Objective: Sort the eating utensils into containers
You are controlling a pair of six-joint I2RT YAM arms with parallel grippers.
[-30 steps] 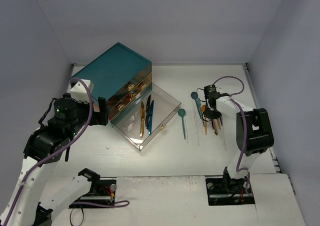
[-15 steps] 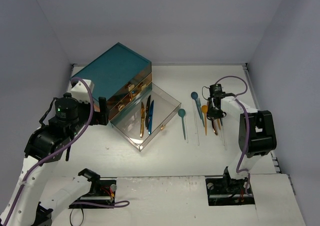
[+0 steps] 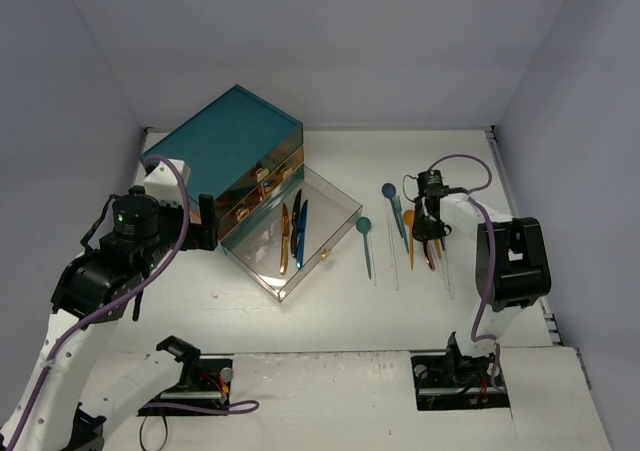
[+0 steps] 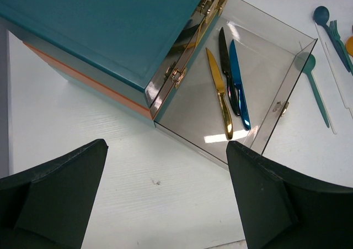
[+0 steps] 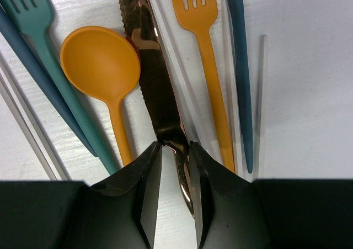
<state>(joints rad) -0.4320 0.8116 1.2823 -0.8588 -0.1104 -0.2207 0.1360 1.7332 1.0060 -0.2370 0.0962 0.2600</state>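
The teal chest (image 3: 225, 141) sits on the white worktop (image 3: 330, 311) with one clear drawer (image 3: 340, 211) pulled out from its front. Three pieces lie side by side in that drawer: a gold knife (image 4: 220, 91), a black knife (image 4: 227, 67) and a blue knife (image 4: 238, 83).

The left tool (image 4: 165, 147) hovers just beside the chest's near corner. Its fingers are spread wide and hold nothing.

The loose cutlery lies beyond the drawer, well apart from the chest. A teal spoon (image 3: 365, 241) and a clear utensil lie side by side between the drawer and that group.

The right tool (image 5: 175, 149) is down in the group, slightly open around the neck of a coppery knife (image 5: 146, 67), with one finger to each side and no grip on it yet. The knife's blade lies flat on the worktop. An orange spoon (image 5: 99, 61) lies on the side of it nearer the chest and an orange fork (image 5: 204, 50) on the other side. A teal fork (image 5: 33, 17) lies past the spoon, towards the chest.
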